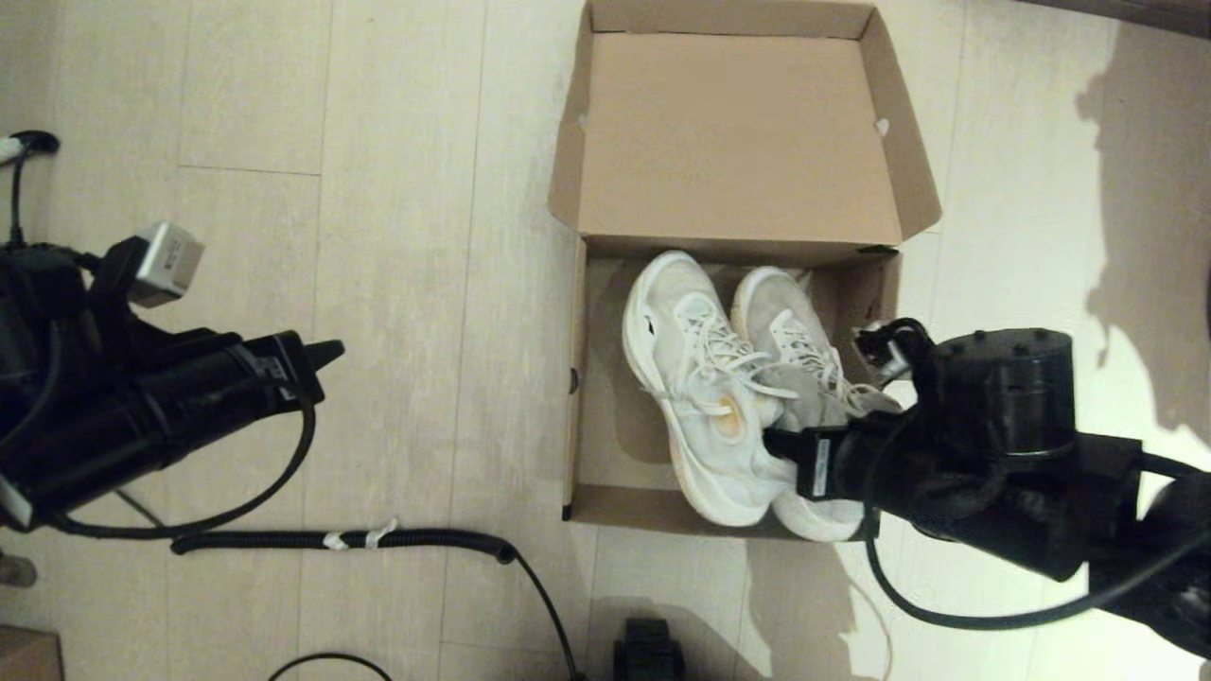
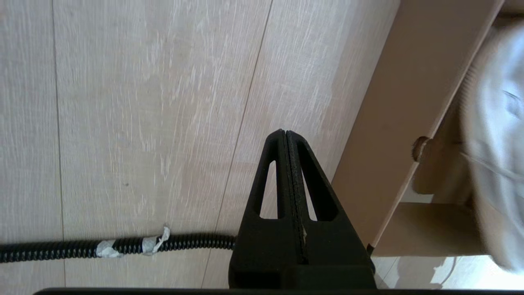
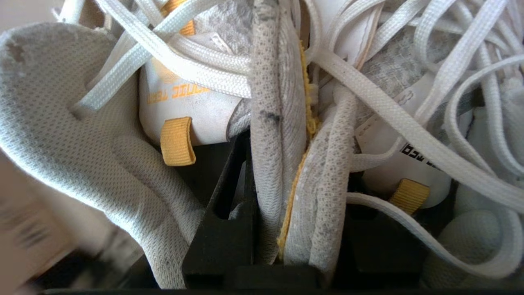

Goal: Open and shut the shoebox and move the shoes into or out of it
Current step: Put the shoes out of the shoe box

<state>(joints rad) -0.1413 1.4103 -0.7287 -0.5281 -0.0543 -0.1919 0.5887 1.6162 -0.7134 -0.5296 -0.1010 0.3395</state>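
The brown shoebox [image 1: 573, 378] stands open on the floor with its lid [image 1: 738, 132] folded back on the far side. Both white mesh shoes [image 1: 700, 378] lie side by side inside it, toes toward the lid and heels over the near wall. My right gripper [image 1: 776, 443] reaches in at the heels. In the right wrist view, the right gripper [image 3: 286, 164] is shut on the two inner collars [image 3: 274, 123] pressed together, with a black finger [image 3: 221, 233] showing on each side of them. My left gripper [image 1: 326, 355] is parked left of the box, and its tip [image 2: 284, 133] is shut on nothing.
A black corrugated cable [image 1: 378, 539] with white tape lies on the wood floor between the left arm and the box. A small cardboard piece [image 1: 28, 653] sits at the bottom left corner. A dark object [image 1: 648, 653] sits at the bottom edge.
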